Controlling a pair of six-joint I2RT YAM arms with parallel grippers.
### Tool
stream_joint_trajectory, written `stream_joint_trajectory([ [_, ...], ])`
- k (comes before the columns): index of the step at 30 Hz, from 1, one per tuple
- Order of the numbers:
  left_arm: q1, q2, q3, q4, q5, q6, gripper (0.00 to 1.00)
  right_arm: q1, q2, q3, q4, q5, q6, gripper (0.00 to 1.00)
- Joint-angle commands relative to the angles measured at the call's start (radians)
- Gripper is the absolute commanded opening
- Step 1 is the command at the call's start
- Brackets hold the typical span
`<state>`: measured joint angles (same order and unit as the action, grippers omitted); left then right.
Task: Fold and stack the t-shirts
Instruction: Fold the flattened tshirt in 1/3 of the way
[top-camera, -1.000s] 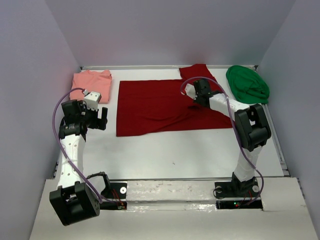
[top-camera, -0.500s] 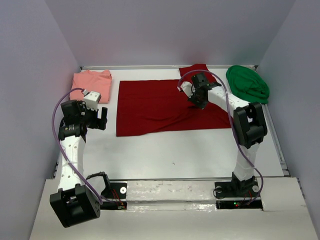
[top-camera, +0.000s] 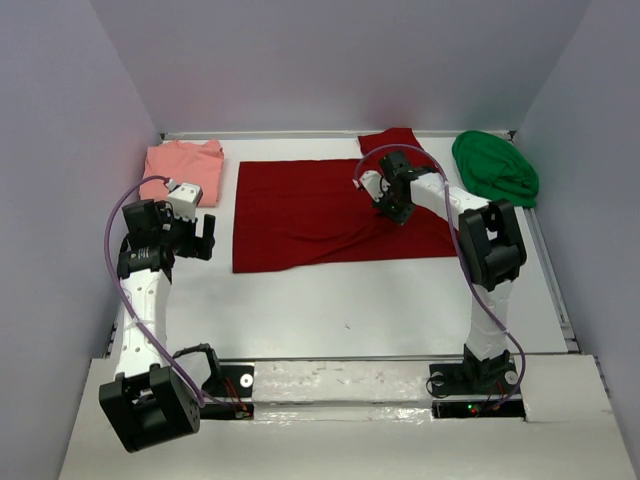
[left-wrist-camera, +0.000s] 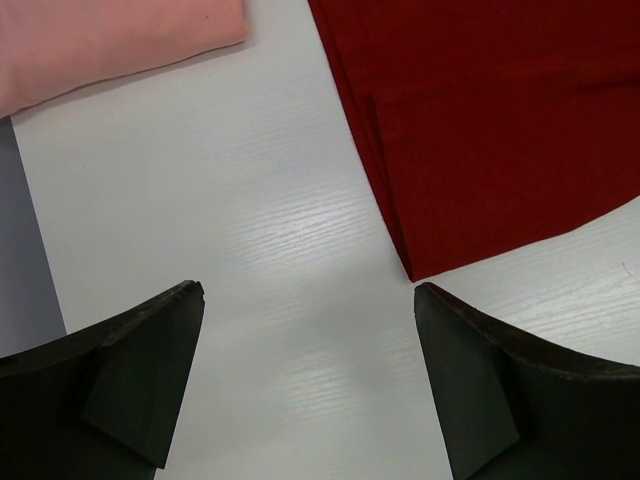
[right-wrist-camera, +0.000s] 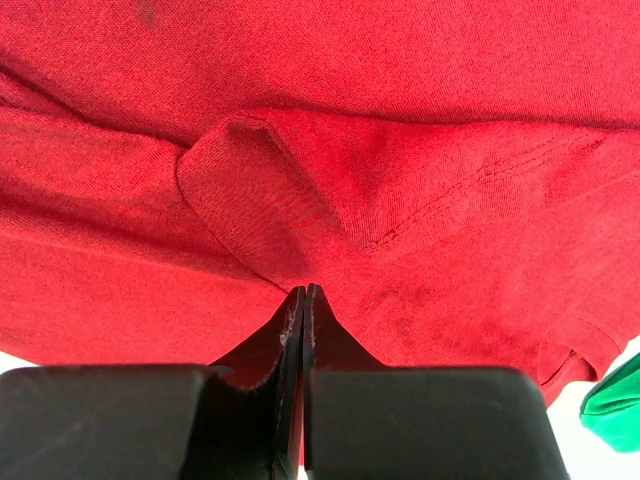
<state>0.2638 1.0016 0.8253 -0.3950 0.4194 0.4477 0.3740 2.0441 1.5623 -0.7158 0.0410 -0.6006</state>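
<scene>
The dark red t-shirt (top-camera: 300, 210) lies spread across the middle of the table, with one sleeve poking out at the back right. My right gripper (top-camera: 392, 210) is down on its right part and shut, and a raised fold of the red cloth (right-wrist-camera: 250, 200) runs into the closed tips (right-wrist-camera: 304, 290). The salmon-pink t-shirt (top-camera: 183, 168) lies folded at the back left, and the bright green t-shirt (top-camera: 495, 168) sits bunched at the back right. My left gripper (top-camera: 207, 238) hangs open over bare table (left-wrist-camera: 308, 295), just left of the red shirt's near-left corner (left-wrist-camera: 412, 270).
The white table (top-camera: 350, 300) is walled by grey panels on the left, back and right. A corner of the salmon-pink shirt (left-wrist-camera: 100, 40) shows at the top left of the left wrist view. A bit of the green shirt (right-wrist-camera: 615, 405) shows at the right wrist view's lower right.
My right gripper has shifted a little left and toward the front over the red shirt, its forearm swinging with it, and the cloth has wrinkled around it. The left arm has not moved.
</scene>
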Motion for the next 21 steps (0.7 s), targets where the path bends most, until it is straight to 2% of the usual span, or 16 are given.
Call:
stream_joint_trajectory([
  [1,0.005,-0.003,0.038,0.002,0.027,0.006,0.96,0.003,0.016,0.019,0.004,-0.015,0.012,0.0],
  [21,0.003,0.003,0.037,0.001,0.024,0.008,0.97,-0.006,0.11,0.156,0.019,0.033,-0.018,0.0],
])
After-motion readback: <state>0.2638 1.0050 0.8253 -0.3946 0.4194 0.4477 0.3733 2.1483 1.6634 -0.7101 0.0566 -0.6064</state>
